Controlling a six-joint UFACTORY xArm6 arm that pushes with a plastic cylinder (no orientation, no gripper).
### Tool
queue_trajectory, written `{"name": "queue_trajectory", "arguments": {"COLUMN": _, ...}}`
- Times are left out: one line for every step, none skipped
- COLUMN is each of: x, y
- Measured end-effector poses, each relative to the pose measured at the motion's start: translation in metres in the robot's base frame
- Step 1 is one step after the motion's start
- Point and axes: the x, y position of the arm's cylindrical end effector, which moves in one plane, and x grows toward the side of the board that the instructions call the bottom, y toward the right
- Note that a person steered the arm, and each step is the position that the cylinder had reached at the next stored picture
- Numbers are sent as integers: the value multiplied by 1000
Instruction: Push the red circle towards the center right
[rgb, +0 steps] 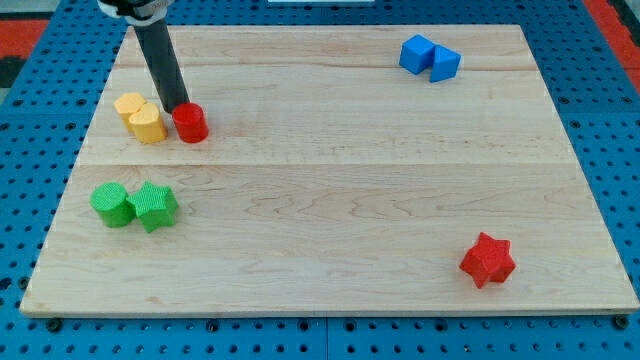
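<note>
red circle (190, 123), short cylinder, my tip (178, 107) touching

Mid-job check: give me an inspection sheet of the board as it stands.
Surface: wooden board, on blue pegboard.
Job's things: red circle at upper left, just right of the yellow blocks.
Clutter: green blocks at left; blue blocks at top right; red star at bottom right.
Pincer: none; my tip sits at the red circle's upper-left edge.
Cables: nothing seen.
Surroundings: red strips at the top corners.
</note>
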Motion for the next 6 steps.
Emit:
{"name": "queue_trajectory", "arguments": {"x": 37, "y": 20}}
{"name": "queue_trajectory", "arguments": {"x": 74, "y": 35}}
{"name": "queue_trajectory", "arguments": {"x": 105, "y": 58}}
{"name": "queue_trajectory", "arguments": {"x": 113, "y": 136}}
{"name": "queue_trajectory", "arguments": {"x": 113, "y": 203}}
{"name": "queue_trajectory", "arguments": {"x": 79, "y": 203}}
